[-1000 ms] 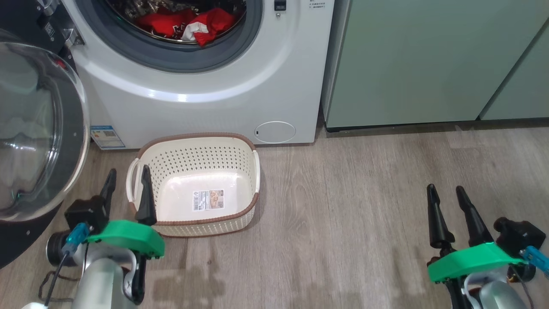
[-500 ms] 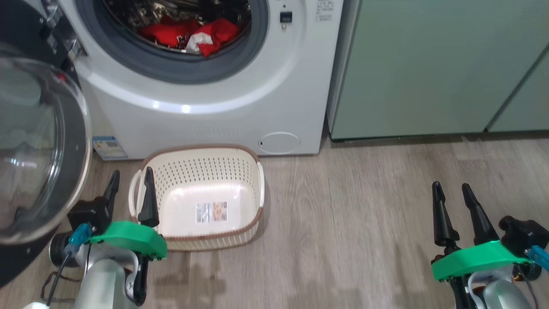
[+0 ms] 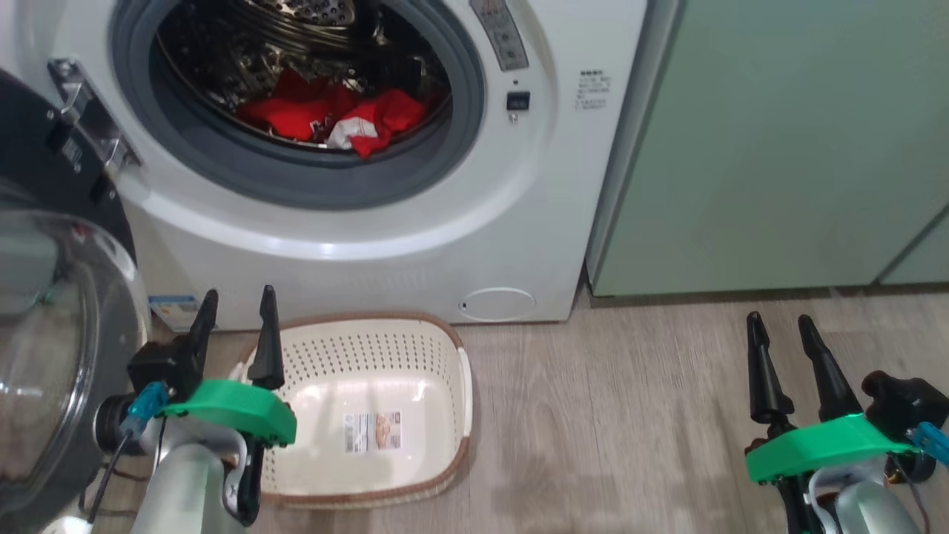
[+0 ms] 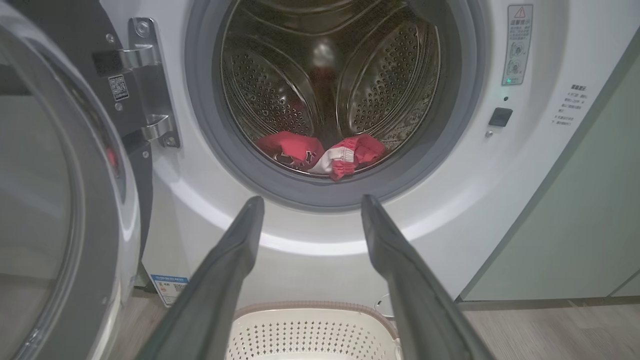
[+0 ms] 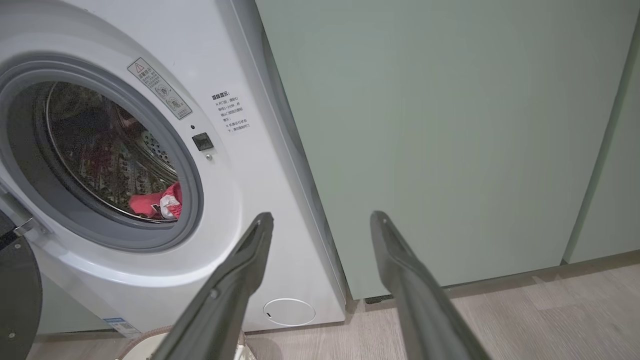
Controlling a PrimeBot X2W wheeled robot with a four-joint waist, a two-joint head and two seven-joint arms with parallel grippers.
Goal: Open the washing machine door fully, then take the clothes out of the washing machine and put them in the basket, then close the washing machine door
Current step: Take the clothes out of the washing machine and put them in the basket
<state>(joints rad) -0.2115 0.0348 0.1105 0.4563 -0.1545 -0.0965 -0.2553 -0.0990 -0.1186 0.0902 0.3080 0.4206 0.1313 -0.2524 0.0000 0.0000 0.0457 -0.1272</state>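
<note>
A few red clothes point(image 3: 334, 119) lie heaped low in the drum point(image 3: 222, 52) of the washing machine point(image 3: 356, 245), and we see its door point(image 3: 44, 356) swung open at our left. The basket point(image 3: 371, 356) sits on the floor point(image 3: 630, 415) just before the machine. Our left gripper point(image 3: 239, 293) hangs over the basket's left edge and our right gripper point(image 3: 779, 320) hangs well apart above the floor, both with their 2 fingers spread wide and holding nothing.

The left tool point(image 3: 239, 292) and the right tool point(image 3: 778, 317) point up the head view, fingers spread, wrists seemingly level.
</note>
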